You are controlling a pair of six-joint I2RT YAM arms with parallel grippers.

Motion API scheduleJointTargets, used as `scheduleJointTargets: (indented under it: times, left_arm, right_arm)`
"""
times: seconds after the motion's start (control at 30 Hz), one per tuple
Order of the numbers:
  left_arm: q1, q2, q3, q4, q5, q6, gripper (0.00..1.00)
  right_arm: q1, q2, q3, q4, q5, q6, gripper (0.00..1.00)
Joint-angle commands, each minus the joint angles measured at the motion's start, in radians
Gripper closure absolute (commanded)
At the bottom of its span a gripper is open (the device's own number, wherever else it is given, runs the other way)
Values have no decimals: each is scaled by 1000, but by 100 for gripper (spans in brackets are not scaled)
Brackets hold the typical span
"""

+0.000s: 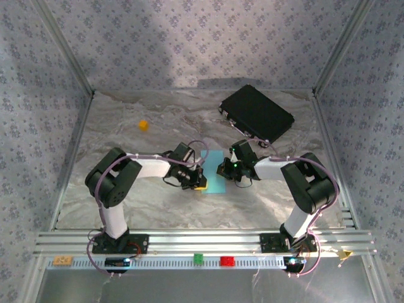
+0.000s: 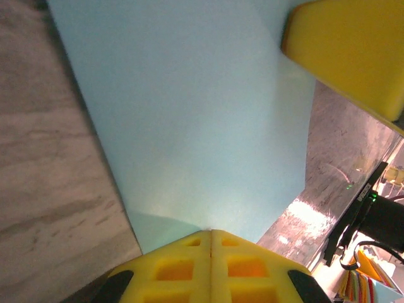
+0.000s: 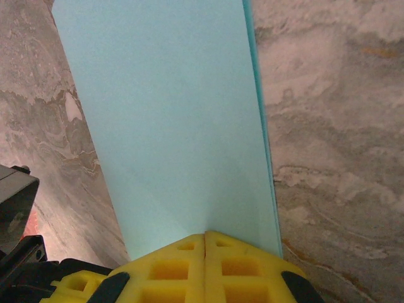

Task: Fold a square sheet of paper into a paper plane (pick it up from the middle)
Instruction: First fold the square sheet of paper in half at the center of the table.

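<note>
Overhead, a black case (image 1: 257, 112) sits beyond the blue paper (image 1: 216, 172).

**Sheet partly covered, ends out of frame**

From above, the light-blue sheet of paper (image 1: 214, 161) shows as a narrow strip. The left hand (image 1: 199, 184) and the right hand (image 1: 223, 170) overlap its sides, and any creases are too small to read there. In both wrist views the sheet's far end runs off the top edge. Its near end vanishes under closed yellow pads (image 3: 187, 254), themselves cut by the bottom edge; whether paper is nipped between them cannot be told. The orange speck (image 1: 144, 125) on the desk (image 1: 164, 208) is too small to make out.
</note>
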Motion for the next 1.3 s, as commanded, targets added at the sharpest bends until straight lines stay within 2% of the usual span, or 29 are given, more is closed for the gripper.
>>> scheduleJointTargets:
  times: [0.0, 0.53, 0.73, 0.83, 0.97, 1.1, 1.27]
  left_arm:
    - [-27, -18, -64, -128, -35, 51, 100]
    - [-79, -98, -86, -184, -85, 110, 98]
    - [-77, -196, -98, -129, -69, 53, 95]
    - [-51, -247, -60, -133, -69, 46, 93]
    - [34, -260, -16, -84, -67, 11, 90]
    - [109, -180, 59, -13, -33, -29, 88]
    - [124, -50, 207, -22, -14, -24, 88]
  right_arm:
    - [-7, 12, -38, -125, 72, -1, 100]
    - [-7, 8, -39, -126, 72, -3, 100]
    - [-6, 6, 5, -136, 25, -90, 100]
    - [-3, -21, 43, -152, -14, -157, 100]
    - [-2, -97, 70, -150, -28, -189, 94]
    - [-5, -176, 54, -201, 29, -163, 90]
    - [-8, -306, -38, -265, 98, -86, 88]
